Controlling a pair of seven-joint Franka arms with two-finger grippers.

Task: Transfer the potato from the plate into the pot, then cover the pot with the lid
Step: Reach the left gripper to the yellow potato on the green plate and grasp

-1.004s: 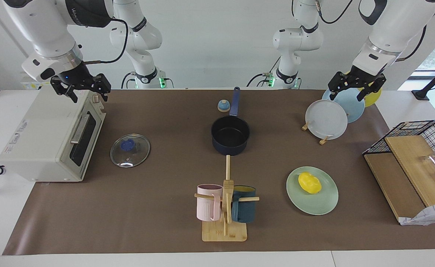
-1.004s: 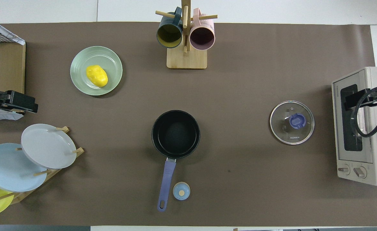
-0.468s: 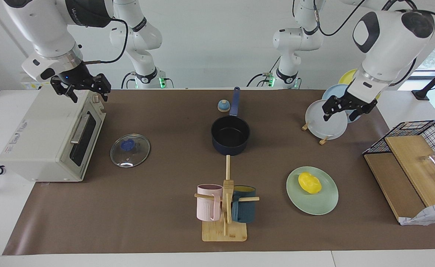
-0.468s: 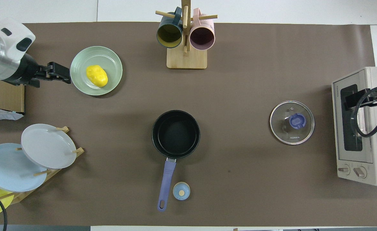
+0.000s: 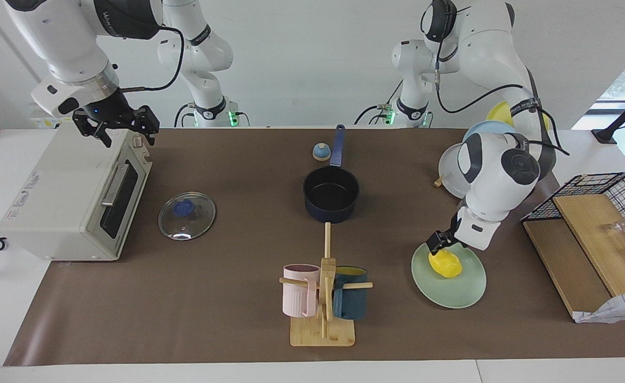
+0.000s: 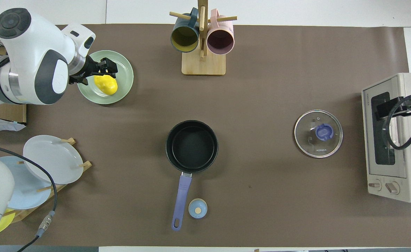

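The yellow potato (image 5: 446,264) lies on the mint-green plate (image 5: 453,291) toward the left arm's end of the table. My left gripper (image 5: 442,242) is open and low over the potato; whether it touches is unclear. It also shows in the overhead view (image 6: 106,68), above the potato (image 6: 106,85) on the plate (image 6: 123,87). The navy pot (image 5: 331,193) stands empty mid-table, its handle toward the robots. The glass lid (image 5: 187,215) lies flat beside the toaster oven. My right gripper (image 5: 126,129) waits open over the oven.
A mug rack (image 5: 323,298) with a pink and a teal mug stands farther from the robots than the pot. A small bell (image 5: 321,152) sits by the pot's handle. There is a toaster oven (image 5: 62,197), an upright plate rack (image 6: 51,159) and a wire basket with boards (image 5: 600,213).
My left arm has swung from over the plate rack down to the green plate, and its gripper now hangs just over the potato. The right arm has not moved.
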